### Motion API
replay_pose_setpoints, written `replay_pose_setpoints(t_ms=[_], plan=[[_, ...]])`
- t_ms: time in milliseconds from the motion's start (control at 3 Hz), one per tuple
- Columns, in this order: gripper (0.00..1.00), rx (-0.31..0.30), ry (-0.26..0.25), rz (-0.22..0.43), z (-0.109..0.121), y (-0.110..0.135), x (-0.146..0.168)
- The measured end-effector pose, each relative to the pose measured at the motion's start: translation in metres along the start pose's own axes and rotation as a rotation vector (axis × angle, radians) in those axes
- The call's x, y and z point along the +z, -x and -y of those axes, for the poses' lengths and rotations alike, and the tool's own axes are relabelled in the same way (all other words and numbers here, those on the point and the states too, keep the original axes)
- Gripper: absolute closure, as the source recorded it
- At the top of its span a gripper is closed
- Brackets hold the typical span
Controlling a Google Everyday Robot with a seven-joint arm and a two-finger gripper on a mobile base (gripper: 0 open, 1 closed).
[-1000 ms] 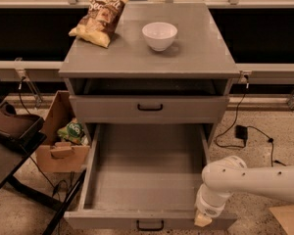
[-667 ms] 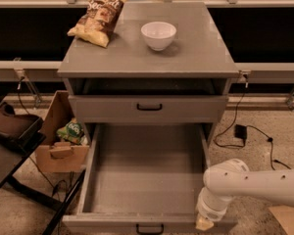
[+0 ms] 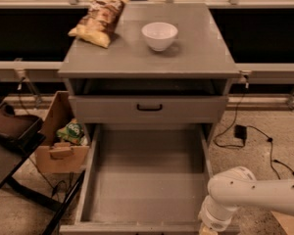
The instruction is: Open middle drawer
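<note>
The middle drawer (image 3: 147,180) stands pulled far out of the grey cabinet (image 3: 149,58), and its plain grey inside is bare. Its front lies along the bottom edge of the view, with the handle out of sight. Above it is the taller-fronted drawer (image 3: 149,109) with a black bar handle, pushed in. The lowest drawer is hidden under the open one. My gripper (image 3: 206,229) is at the bottom right, at the open drawer's front right corner, on the end of my white arm (image 3: 255,192). The bottom edge of the view cuts it off.
A chip bag (image 3: 99,21) and a white bowl (image 3: 159,35) sit on the cabinet top. A cardboard box (image 3: 61,146) with a green packet stands left of the cabinet, next to a dark chair (image 3: 10,146). Cables (image 3: 255,133) run over the floor at the right.
My arm's wrist has slid slightly down and to the right. The open drawer's front now lies lower in view, and its handle has dropped out of sight.
</note>
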State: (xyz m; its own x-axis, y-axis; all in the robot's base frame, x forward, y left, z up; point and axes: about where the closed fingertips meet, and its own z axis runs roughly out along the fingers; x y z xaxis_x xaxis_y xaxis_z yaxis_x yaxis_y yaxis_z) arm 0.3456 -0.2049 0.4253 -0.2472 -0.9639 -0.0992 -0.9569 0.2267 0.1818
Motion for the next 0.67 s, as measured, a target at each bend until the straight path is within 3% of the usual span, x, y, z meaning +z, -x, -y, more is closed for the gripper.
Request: replay_pose_setpoints(t_ms=[667], plan=[[0.50,0.000,0.000,0.000,0.0000,0.0001,0.0000]])
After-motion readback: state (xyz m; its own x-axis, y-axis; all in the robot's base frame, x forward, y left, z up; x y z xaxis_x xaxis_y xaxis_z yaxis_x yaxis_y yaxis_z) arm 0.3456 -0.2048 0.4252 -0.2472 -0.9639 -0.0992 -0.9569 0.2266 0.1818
